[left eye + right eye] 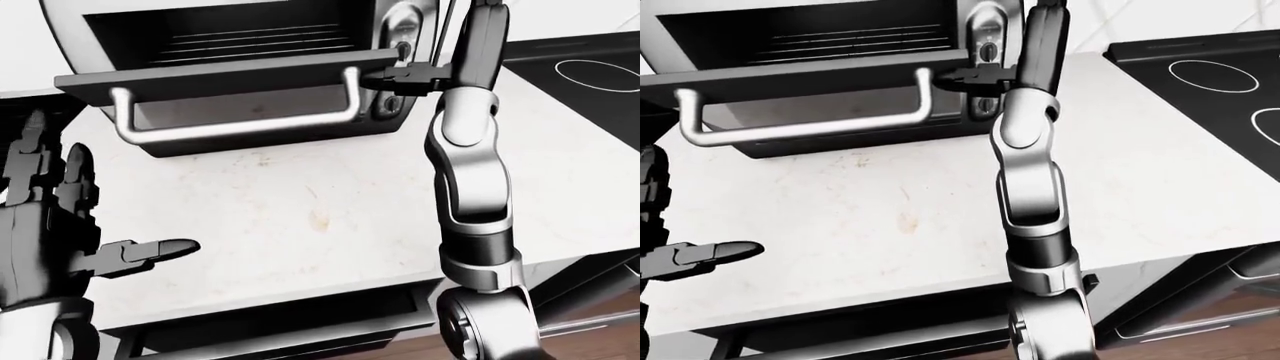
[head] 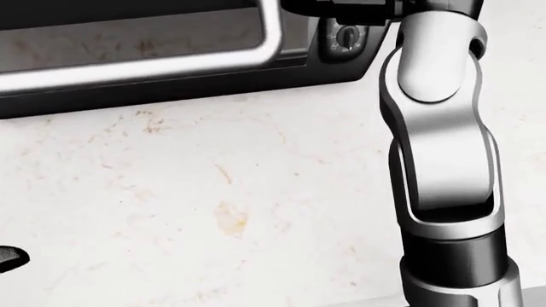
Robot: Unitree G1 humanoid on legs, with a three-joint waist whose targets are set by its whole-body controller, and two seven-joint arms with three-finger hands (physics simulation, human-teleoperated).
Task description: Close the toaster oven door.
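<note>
The toaster oven (image 1: 230, 30) stands at the top of the left-eye view on a pale counter (image 1: 300, 217). Its door (image 1: 250, 105) hangs open, nearly level, with the silver bar handle (image 1: 230, 127) facing me. My right gripper (image 1: 395, 75) reaches up from the bottom of the view. Its dark fingers stretch out against the door's right corner, beside the control knobs (image 1: 985, 45). Most of that hand is hidden behind its own forearm (image 2: 440, 128). My left gripper (image 1: 90, 210) hovers open at the lower left, fingers spread, well below the door and apart from it.
A black cooktop (image 1: 590, 67) with ring marks lies to the right of the oven. The counter's near edge runs along the bottom, with a dark drawer front (image 1: 280, 322) under it. My right arm stands upright across the counter's right half.
</note>
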